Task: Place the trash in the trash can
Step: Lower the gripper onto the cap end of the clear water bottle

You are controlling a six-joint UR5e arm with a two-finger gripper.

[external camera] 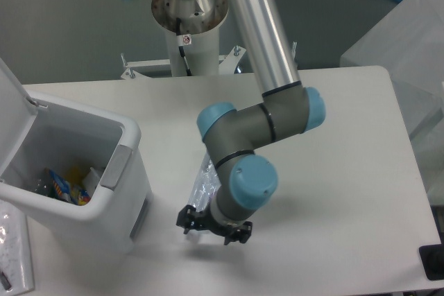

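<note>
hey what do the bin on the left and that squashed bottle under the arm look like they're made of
The bin looks like white molded plastic with a smooth, faintly glossy finish: rounded corners, a grey recessed handle and a thin hinged lid. The bottle looks like thin clear plastic: it is see-through, creased and glinting. Part of it is hidden behind the arm's wrist and the pincer.

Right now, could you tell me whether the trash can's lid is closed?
No, the white lid is swung up and back, leaving the trash can open at the top with colourful items visible inside.
</note>
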